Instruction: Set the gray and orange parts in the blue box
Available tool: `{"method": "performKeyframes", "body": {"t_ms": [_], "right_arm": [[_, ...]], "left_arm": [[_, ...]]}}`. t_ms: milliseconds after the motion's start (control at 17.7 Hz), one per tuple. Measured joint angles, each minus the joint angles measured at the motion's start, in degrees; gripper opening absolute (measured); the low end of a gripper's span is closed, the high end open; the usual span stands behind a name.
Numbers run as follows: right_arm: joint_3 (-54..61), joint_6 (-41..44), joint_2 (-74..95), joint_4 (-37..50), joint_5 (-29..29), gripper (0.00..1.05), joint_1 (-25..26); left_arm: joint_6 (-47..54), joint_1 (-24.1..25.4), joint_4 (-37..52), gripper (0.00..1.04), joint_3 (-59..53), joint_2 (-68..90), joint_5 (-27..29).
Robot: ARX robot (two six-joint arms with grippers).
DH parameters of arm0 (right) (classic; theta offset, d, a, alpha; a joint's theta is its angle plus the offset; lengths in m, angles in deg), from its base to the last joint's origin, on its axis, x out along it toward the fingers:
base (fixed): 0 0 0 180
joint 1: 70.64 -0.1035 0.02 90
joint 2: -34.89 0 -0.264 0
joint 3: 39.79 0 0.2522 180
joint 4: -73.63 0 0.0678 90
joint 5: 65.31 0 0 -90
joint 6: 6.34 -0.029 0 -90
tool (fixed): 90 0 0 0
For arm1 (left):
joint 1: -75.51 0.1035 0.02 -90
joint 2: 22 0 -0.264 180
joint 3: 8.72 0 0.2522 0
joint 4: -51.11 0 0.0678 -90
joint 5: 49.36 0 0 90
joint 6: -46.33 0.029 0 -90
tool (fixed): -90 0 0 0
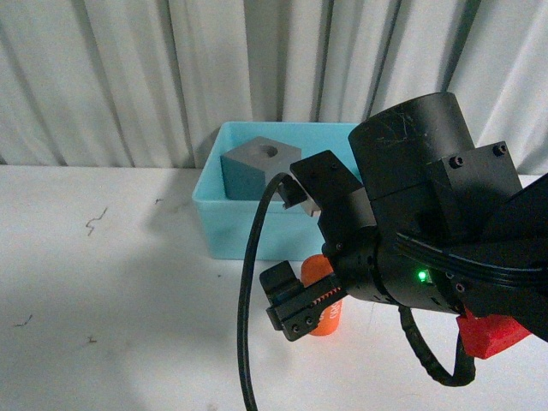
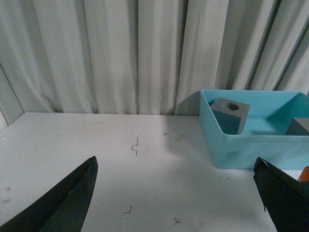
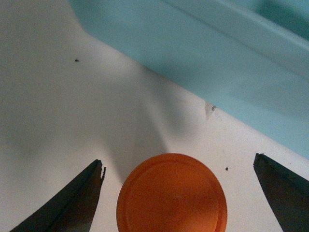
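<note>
White table (image 1: 128,325), curtained backdrop (image 1: 128,77); your right gripper (image 3: 177,162) hangs wide open, empty, the orange cylinder (image 3: 171,198) upright between its fingers (image 3: 77,203) — lined up to grasp; beyond it, both gray cubes (image 2: 231,113) sit in the blue box (image 1: 214,201).

Round-holed gray cube (image 2: 231,115) and second gray cube (image 2: 299,126) in blue box (image 2: 251,152), left gripper (image 2: 175,162) spread wide

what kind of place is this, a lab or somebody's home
Most likely a robot lab or test bench, not a home: a bare white table, a plain pleated curtain as backdrop, and a blue box holding gray cubes, practice parts rather than household goods.
</note>
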Motion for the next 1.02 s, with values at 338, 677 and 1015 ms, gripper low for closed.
{"method": "performKeyframes", "body": {"t_ms": [338,677,1015], "right_arm": [[1.14,-1.53,-1.49,-1.53,0.11,0.48,0.11],[-1.27,-6.43,-22.93,-0.52,-4.52,0.48,5.75],[-17.9,-10.05,-5.29,-4.48,0.48,0.48,4.44]], "left_arm": [[0.0,0.0,0.0,0.98,0.0,0.0,0.0],[0.0,0.0,0.0,0.98,0.0,0.0,0.0],[0.0,0.0,0.0,0.98,0.0,0.0,-0.02]]}}
